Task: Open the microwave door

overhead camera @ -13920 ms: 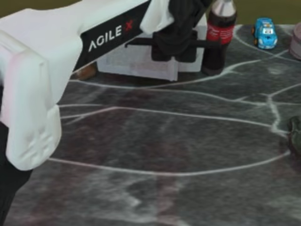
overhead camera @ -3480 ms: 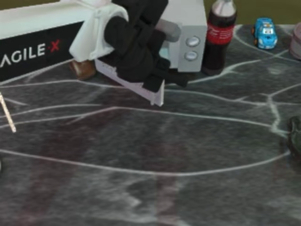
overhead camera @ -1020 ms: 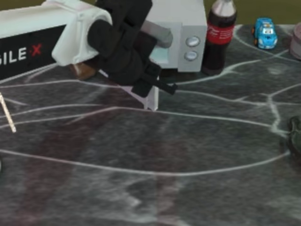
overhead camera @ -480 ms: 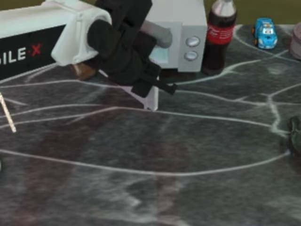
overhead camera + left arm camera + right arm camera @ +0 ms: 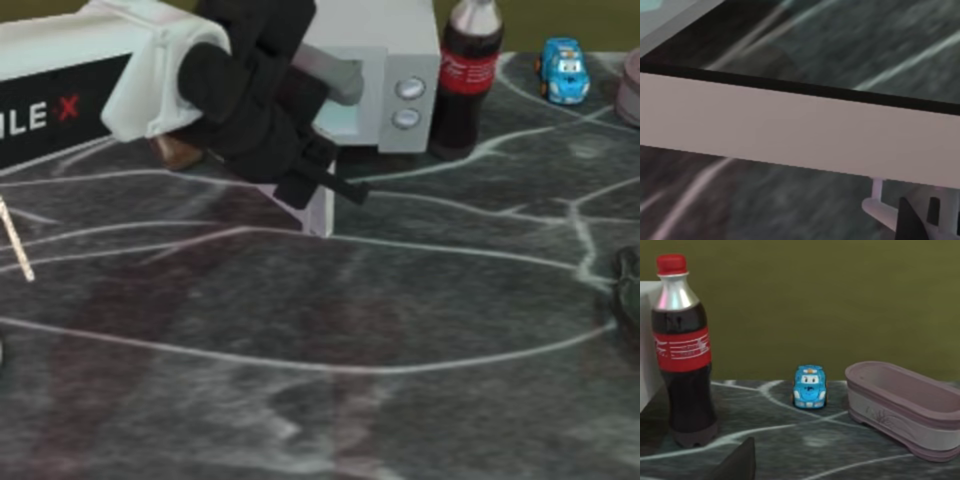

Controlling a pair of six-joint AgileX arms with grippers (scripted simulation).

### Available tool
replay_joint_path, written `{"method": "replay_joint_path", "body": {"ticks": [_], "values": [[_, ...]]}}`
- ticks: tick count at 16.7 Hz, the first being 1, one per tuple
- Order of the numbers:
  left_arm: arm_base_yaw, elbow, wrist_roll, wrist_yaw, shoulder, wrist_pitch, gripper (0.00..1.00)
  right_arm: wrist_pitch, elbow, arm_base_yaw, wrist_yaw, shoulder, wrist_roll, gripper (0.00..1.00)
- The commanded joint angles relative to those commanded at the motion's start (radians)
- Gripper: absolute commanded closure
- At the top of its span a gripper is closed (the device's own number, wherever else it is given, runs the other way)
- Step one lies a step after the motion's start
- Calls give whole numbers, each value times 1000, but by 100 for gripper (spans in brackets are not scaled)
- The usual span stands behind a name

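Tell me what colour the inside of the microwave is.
Light blue; the microwave interior shows best in the top view, behind the swung-open door.

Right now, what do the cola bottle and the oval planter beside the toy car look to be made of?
The cola bottle looks like clear glossy plastic: dark liquid shows through, with a red label and red cap. The planter looks like matte moulded plastic or ceramic, mauve-grey with a raised pattern on its wall; the look leaves that open. The toy car appears shiny blue plastic.
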State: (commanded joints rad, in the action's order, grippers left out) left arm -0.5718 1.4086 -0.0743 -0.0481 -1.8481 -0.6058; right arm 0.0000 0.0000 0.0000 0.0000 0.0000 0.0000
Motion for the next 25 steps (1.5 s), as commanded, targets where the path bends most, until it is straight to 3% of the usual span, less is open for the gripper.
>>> {"method": "replay_joint_path", "body": {"ticks": [5,25], "values": [[36,-48,-96,-49,41,5,100,0,0,0,0,0,0,0],[36,-49,-98,-50,41,4,100,0,0,0,0,0,0,0]]}}
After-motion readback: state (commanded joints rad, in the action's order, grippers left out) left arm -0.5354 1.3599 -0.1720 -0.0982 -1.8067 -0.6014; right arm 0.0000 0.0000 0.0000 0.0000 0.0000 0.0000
